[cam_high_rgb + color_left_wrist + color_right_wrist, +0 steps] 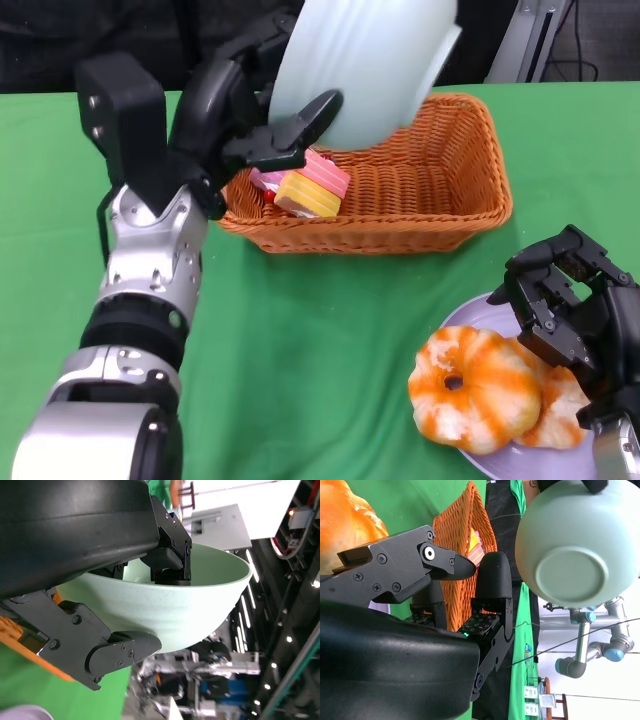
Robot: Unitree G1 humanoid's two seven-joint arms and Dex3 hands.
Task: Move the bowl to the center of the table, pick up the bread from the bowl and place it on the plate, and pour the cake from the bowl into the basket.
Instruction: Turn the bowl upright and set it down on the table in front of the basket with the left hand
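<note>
The pale green bowl (365, 65) is tipped steeply on its side above the back left part of the wicker basket (440, 200), with its opening turned away from the head camera. The left hand (250, 125) grips the bowl by its rim, some fingers inside and the thumb on the outer wall. The pink and yellow cake pieces (308, 185) lie already inside the basket, at its left end. Near the front right, the bread (475, 390), a ring shape with orange stripes, rests on the lilac plate (500, 455). The right hand (565, 310) is just beside the plate and holds nothing, its fingers a little bent and apart.

In my judgement the pouring, the last step, is almost done. The next move calls for bringing the bowl upright again and putting it down on the green table (330, 340) without hitting the basket's rim.
</note>
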